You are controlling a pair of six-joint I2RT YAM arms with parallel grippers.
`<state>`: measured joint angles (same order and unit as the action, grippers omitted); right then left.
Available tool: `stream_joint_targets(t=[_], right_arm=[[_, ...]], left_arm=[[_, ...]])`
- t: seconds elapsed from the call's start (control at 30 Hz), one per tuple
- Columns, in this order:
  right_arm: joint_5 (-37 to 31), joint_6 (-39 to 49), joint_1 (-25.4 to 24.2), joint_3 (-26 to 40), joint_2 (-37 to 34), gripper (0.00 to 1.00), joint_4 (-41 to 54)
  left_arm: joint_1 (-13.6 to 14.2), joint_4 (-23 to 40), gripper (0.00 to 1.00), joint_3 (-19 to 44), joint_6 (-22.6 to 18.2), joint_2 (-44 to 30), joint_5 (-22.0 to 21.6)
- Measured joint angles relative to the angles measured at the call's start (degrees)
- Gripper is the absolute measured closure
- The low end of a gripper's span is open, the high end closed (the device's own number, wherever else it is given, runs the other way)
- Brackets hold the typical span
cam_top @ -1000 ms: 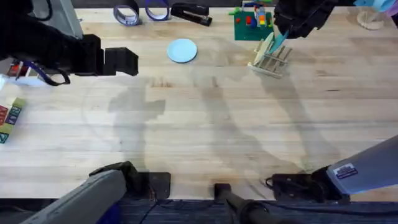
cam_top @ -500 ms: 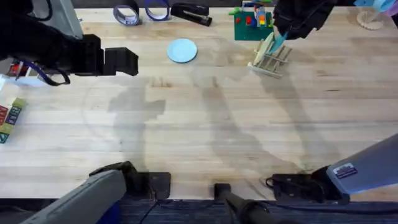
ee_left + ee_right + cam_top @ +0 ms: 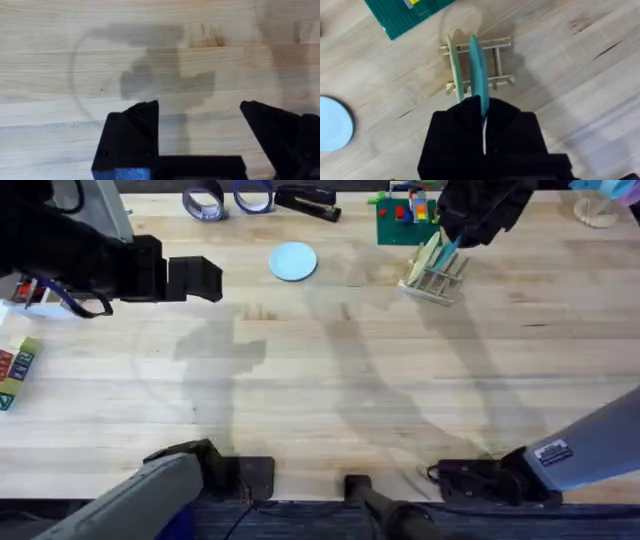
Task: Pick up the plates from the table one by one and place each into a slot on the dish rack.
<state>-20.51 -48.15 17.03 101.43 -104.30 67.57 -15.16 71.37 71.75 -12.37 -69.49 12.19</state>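
While clamped edge-on in the right gripper (image 3: 483, 112), teal plate (image 3: 478, 67) upright over the dish rack (image 3: 496, 65).

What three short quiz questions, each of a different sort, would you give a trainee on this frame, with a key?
1. True or false: the teal plate lies flat on the table.
2. Which gripper is shut on the teal plate? A) left gripper B) right gripper
3. Fill in: the light-blue plate rests on the ____, apart from the dish rack.

Key:
1. False: it is held on edge over the rack, with the right gripper's fingers clamped on its rim.
2. B: the left gripper is open over bare wood.
3. table.
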Motion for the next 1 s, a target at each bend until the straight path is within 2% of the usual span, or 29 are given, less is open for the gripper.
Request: stream_joint_targets(t=[0.27,1.0], right_arm=[[0.0,0.0,0.0,0.0,-3.3,0.971,-0.2],[0.0,0.8,0.0,0.0,-3.3,0.971,-3.2]], left_arm=[[0.0,0.0,0.007,0.0,0.0,0.0,0.0],[0.0,0.0,0.007,0.0,0.0,0.0,0.0]])
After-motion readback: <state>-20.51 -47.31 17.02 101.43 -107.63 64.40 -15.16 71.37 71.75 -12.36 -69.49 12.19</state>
